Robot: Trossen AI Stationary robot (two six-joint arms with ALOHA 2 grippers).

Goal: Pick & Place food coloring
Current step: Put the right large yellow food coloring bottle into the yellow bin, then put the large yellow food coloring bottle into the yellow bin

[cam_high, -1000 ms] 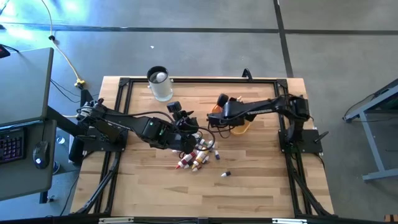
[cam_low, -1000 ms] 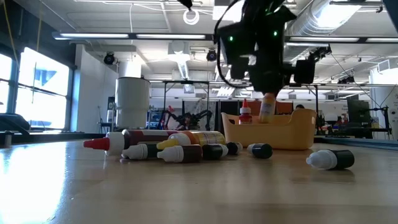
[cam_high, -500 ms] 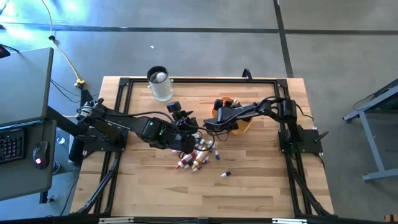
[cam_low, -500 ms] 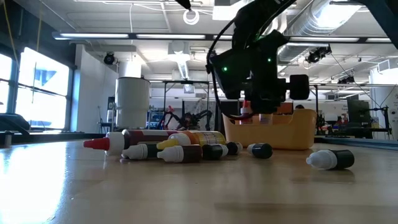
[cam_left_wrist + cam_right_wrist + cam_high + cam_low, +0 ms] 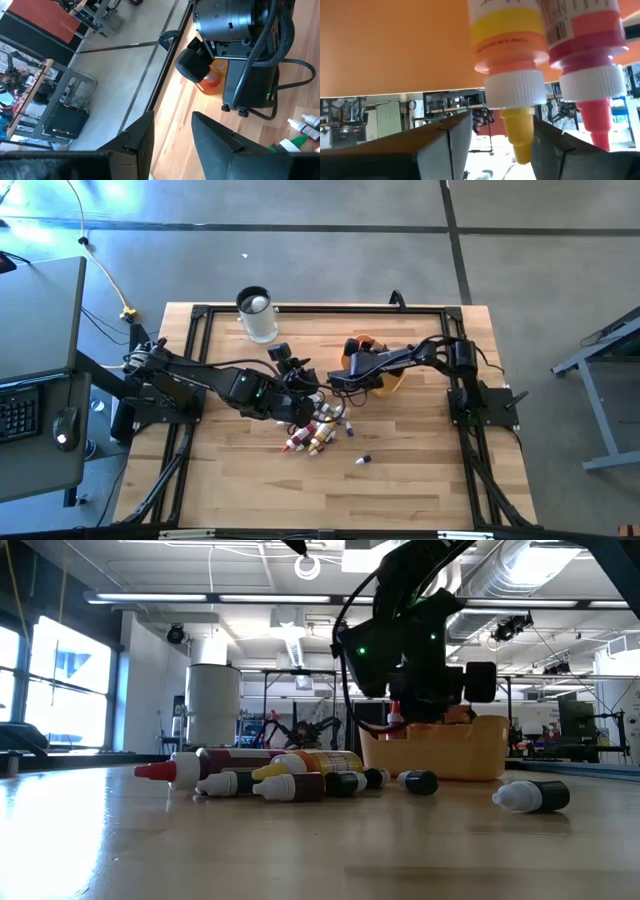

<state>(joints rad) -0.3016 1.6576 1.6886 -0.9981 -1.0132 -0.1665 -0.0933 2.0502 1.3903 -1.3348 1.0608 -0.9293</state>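
Several food coloring bottles (image 5: 315,430) lie on their sides in a heap (image 5: 280,775) mid-table, and one dark bottle with a white cap (image 5: 530,797) lies apart toward the near edge. My left gripper (image 5: 305,408) hovers open over the heap (image 5: 172,120). My right gripper (image 5: 345,380) is low at the orange-yellow tray (image 5: 480,755) and open (image 5: 500,122). Its fingers stand on either side of a yellow-capped bottle's (image 5: 507,30) cap without touching it. A red-capped bottle (image 5: 585,35) stands beside that one in the tray.
A tall white cup (image 5: 257,315) with a dark rim stands near the far edge, left of centre. A black frame runs around the table (image 5: 200,480). Bare wood lies along the near edge and in the near left part.
My right gripper moved down and toward the near edge, lowering a yellow-orange bottle into the tray; for the last half second it has moved only a little. The heap of bottles has not shifted.
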